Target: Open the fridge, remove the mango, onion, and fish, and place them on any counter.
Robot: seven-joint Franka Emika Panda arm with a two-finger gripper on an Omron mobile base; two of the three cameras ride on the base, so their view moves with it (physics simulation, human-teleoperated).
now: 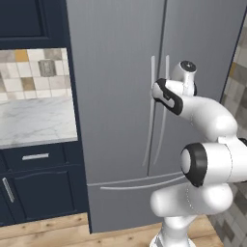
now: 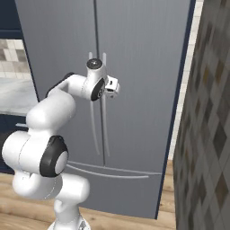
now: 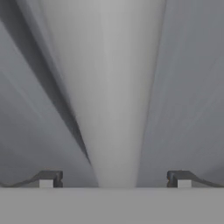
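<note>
handle (image 3: 116,100): nearest your hand camera, a pale silver bar running up between the two tips.
handle axis: you see it standing upright on the door, long and slightly curved.
fridge (image 1: 120,72): tall matte grey, both doors shut, right of the navy cabinets (image 1: 34,185).
gripper (image 3: 114,179): spread wide, tips either side of the handle, gripping nothing.

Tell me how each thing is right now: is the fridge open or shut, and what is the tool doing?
Fridge: both doors shut, nothing taken out yet.
Fridge handle: upright, sitting between the tool's two fingertips, not squeezed yet.
Tool: open wide, fingertips on either side of the handle.
Drawer under the side counter: shut.
</note>
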